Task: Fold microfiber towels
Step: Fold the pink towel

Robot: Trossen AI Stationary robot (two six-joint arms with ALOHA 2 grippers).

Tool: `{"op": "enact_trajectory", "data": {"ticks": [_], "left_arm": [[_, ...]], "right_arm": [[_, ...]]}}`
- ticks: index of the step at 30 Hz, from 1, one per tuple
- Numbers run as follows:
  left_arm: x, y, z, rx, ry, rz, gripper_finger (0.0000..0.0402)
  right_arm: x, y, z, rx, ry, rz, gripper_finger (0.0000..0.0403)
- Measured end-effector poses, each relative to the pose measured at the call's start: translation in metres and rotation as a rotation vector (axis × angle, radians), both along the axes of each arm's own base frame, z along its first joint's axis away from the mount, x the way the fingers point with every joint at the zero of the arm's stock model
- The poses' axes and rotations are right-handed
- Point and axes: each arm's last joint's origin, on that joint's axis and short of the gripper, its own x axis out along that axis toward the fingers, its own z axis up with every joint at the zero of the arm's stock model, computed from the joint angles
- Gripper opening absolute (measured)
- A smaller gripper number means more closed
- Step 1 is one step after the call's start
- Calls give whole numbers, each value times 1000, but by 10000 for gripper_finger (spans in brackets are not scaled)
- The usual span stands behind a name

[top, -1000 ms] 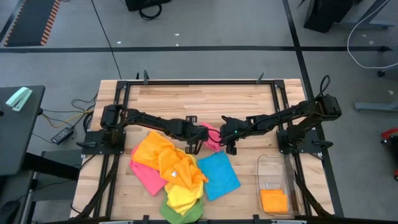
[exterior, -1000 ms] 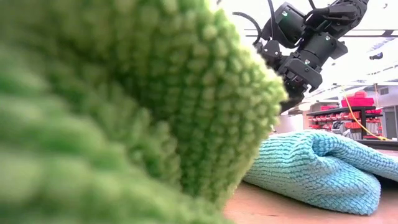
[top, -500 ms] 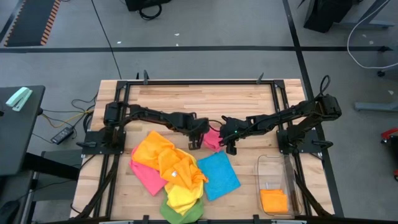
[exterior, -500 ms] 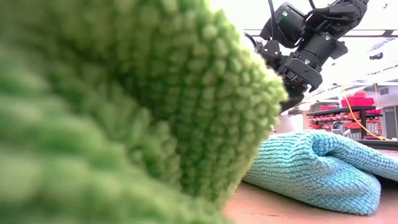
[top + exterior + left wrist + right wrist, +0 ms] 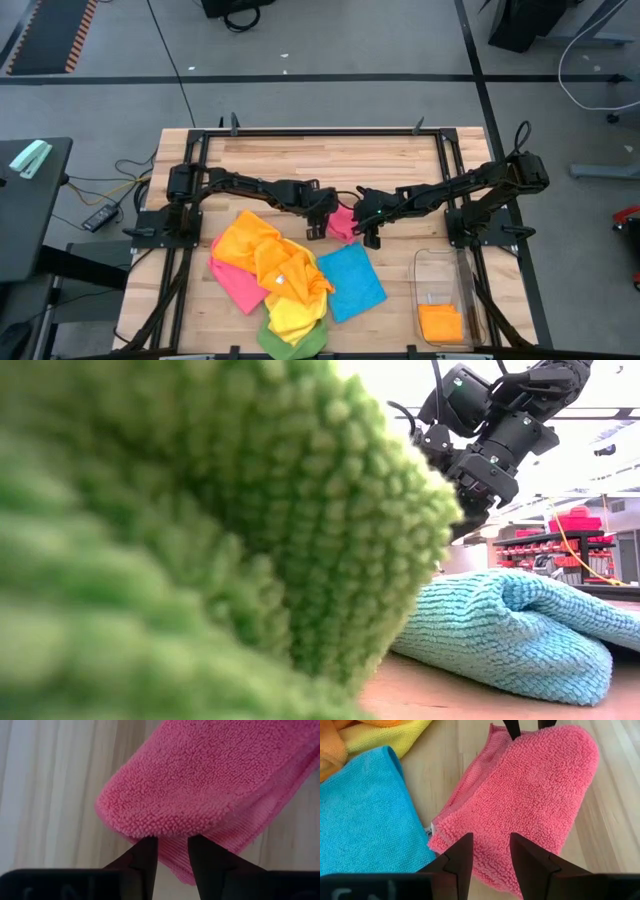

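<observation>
With left gripper point(image 5: 172, 840) parted at its left edge and right gripper point(image 5: 491, 837) open over its right, risks snagging and unfolding the pink towel point(image 5: 343, 221), folded mid-table, on withdrawal.

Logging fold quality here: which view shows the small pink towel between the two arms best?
The right wrist view: the folded pink towel lies mid-picture, edges visible. The left wrist view shows only one rounded end, the high view a small patch, the low view none.
</observation>
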Motion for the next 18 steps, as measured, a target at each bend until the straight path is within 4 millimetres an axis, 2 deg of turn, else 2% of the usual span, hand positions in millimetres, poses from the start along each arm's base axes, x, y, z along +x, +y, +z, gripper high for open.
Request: {"op": "enact_trajectory", "data": {"ticks": [7, 15, 18], "left_arm": [[1, -2, 0, 1, -8, -7, 136], [3, -8, 1, 3, -36, -3, 218], [3, -7, 2, 45, -37, 24, 232]], "right_arm": [[0, 0, 0, 3, 0, -3, 137], [0, 0, 0, 1, 0, -1, 137], [0, 0, 0, 2, 0, -2, 137]]}}
